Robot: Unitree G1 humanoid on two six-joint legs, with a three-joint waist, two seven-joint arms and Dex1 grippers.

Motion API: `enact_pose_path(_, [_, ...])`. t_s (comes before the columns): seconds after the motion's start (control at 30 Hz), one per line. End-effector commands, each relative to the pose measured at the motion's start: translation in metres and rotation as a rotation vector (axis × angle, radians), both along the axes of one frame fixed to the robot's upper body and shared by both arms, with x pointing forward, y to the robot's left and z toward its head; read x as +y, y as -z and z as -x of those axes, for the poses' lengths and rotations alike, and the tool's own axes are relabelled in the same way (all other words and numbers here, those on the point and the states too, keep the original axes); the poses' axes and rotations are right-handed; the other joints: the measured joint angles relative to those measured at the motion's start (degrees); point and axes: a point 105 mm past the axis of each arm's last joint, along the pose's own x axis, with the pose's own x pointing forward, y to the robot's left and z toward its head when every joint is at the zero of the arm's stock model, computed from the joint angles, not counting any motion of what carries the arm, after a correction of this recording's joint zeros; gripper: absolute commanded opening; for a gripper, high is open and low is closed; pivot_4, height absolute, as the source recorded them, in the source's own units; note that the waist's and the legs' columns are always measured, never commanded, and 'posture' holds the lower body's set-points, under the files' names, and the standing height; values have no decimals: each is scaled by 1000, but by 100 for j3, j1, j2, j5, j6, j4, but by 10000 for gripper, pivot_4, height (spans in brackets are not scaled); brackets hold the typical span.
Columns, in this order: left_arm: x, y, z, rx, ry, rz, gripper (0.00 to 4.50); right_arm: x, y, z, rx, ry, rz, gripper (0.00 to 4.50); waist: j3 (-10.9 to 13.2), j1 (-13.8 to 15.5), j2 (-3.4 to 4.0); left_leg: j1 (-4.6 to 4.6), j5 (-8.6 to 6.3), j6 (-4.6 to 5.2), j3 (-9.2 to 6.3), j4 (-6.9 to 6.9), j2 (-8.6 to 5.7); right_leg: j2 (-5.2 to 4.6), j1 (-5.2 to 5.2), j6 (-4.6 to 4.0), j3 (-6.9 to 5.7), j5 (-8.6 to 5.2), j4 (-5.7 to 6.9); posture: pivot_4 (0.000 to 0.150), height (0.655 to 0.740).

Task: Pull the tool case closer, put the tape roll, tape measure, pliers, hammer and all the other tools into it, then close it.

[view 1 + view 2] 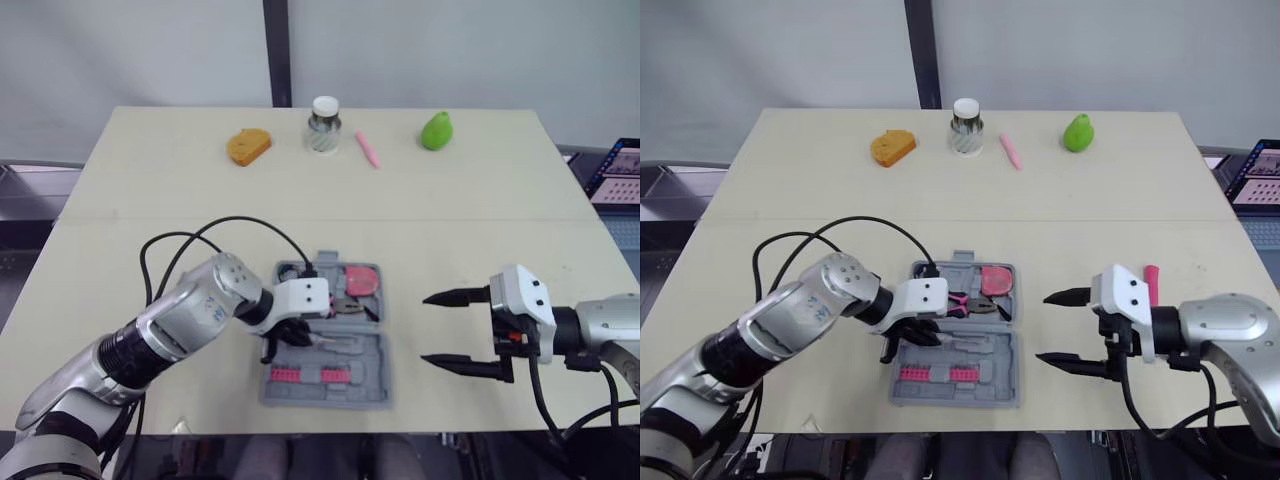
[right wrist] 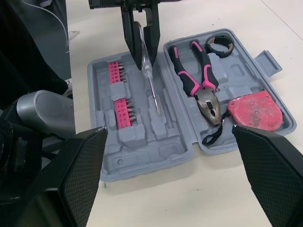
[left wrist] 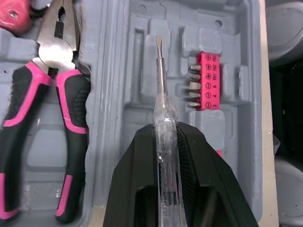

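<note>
The grey tool case (image 1: 372, 385) lies open near the table's front edge. Its far half holds the pink-handled pliers (image 3: 57, 85), a red tape measure (image 2: 255, 111) and a black tape roll (image 2: 218, 45). Its near half holds two pink bit strips (image 2: 120, 97). My left gripper (image 3: 165, 128) is over the near half, shut on a clear-handled screwdriver (image 3: 162, 94) whose blade points along a moulded slot. I cannot tell whether the blade touches the tray. My right gripper (image 1: 430, 328) hovers open just right of the case, holding nothing.
Along the table's far edge sit an orange bread-like piece (image 1: 248, 146), a small jar (image 1: 323, 126), a pink marker (image 1: 368, 149) and a green pear (image 1: 436, 131). A black cable (image 1: 200, 240) loops over my left arm. A screen (image 1: 618, 172) stands off the table's right side.
</note>
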Motion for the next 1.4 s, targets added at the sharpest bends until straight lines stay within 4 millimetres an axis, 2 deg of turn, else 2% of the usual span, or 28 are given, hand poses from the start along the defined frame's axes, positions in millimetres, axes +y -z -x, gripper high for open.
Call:
enact_pose_path(0.03, [-4, -2, -3, -41, -3, -1, 803, 0, -5, 0, -31, -14, 10, 45000, 0, -3, 0, 0, 0, 0, 0, 0, 0, 0, 0, 0, 0, 0, 0, 1500, 7400])
enact_pose_path(1.4, [-6, 18, -9, -66, -16, -9, 803, -6, 1, 3, -24, 19, 21, 45000, 0, -5, 0, 0, 0, 1, -2, 9, -1, -1, 0, 0, 0, 0, 10, 1500, 7400])
